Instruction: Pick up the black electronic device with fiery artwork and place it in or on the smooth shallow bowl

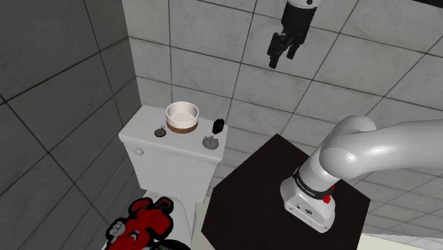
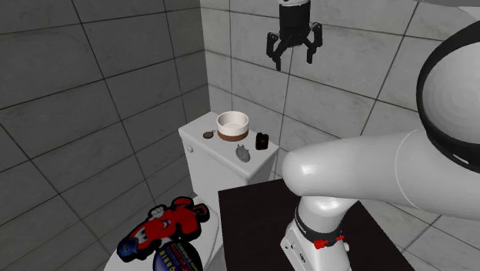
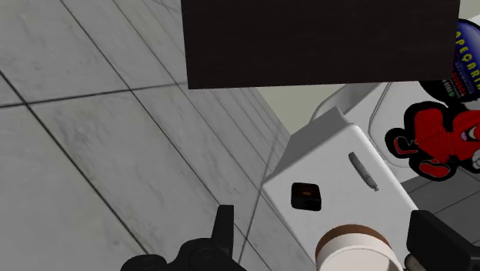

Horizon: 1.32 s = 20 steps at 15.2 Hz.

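A small black device (image 1: 219,126) with a faint orange-red mark stands on the white toilet tank lid (image 1: 145,121), near its back corner by the wall. Close beside it sits a shallow bowl (image 1: 182,116), white inside with a brown band around the base. The second exterior view has the device (image 2: 262,141) just right of the bowl (image 2: 233,125). My black gripper (image 1: 284,51) hangs open high above the tank, close to the tiled wall, holding nothing (image 2: 293,52). In the wrist view the device (image 3: 307,195) and bowl (image 3: 359,246) lie far off between the spread fingers (image 3: 225,223).
Two small metal trinkets (image 1: 160,131) (image 1: 210,142) lie on the tank lid in front of the bowl and the device. A red and black toy (image 1: 142,221) rests on the toilet seat lid. The dark stand top (image 1: 270,185) lies beside the toilet. Grey tiled walls close in behind.
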Tool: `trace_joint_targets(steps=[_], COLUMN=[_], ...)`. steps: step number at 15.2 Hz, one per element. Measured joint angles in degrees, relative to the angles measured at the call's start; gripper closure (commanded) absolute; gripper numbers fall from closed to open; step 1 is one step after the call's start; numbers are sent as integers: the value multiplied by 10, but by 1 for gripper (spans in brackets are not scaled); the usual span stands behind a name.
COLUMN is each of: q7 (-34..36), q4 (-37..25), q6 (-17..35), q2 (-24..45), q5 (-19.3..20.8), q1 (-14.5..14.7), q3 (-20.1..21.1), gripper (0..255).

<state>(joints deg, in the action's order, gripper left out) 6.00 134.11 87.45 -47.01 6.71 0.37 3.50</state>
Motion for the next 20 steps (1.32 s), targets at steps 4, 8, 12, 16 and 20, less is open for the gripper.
trace_joint_targets(steps=[4,8,12,16,20], q7=[8,26,46,69,94], q4=[30,69,108,129,136], q6=[40,119,202,286,370], q2=[12,55,103,168,248], q5=[1,4,8,19,37], q1=[0,-2,-4,-9,-20], q3=[2,9,18,26,34], gripper=[0,0,0,0,0])
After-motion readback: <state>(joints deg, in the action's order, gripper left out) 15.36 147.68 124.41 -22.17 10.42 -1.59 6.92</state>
